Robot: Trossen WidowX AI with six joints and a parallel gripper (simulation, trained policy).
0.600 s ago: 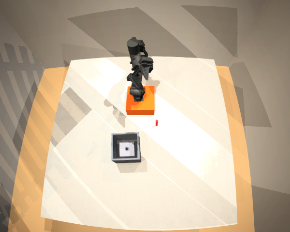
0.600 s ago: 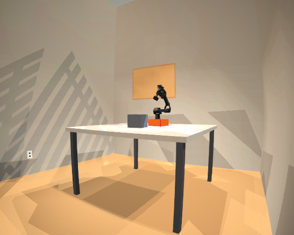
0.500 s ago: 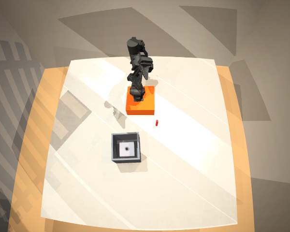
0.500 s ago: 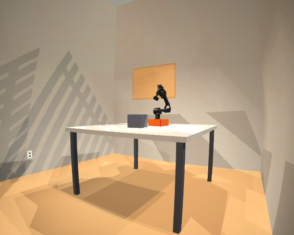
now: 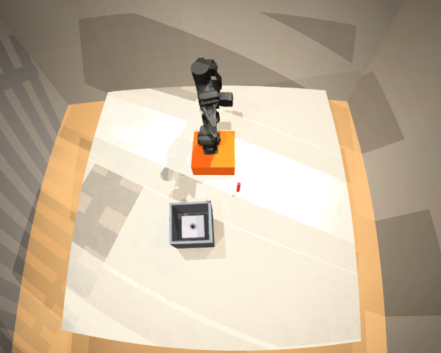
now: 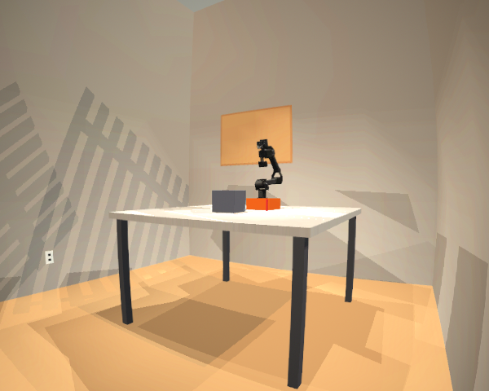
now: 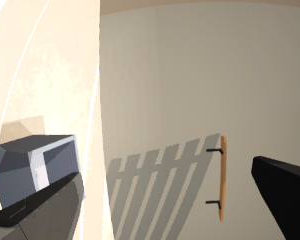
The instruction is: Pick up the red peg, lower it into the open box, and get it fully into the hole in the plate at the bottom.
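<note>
On the pale table (image 5: 273, 288) (image 6: 219, 218), the red peg (image 5: 238, 187) (image 6: 266, 204) stands; the pincer (image 7: 171, 175) gapes wide, holding nothing.

A white table (image 5: 273, 288) (image 6: 219, 219) on dark legs carries an orange block (image 5: 213, 170) (image 6: 253, 204), an open grey box (image 5: 192, 243) (image 6: 227, 200) (image 7: 10, 175) well apart from it, and a small red peg (image 5: 238, 187) (image 6: 266, 204) standing upright near the block.
</note>
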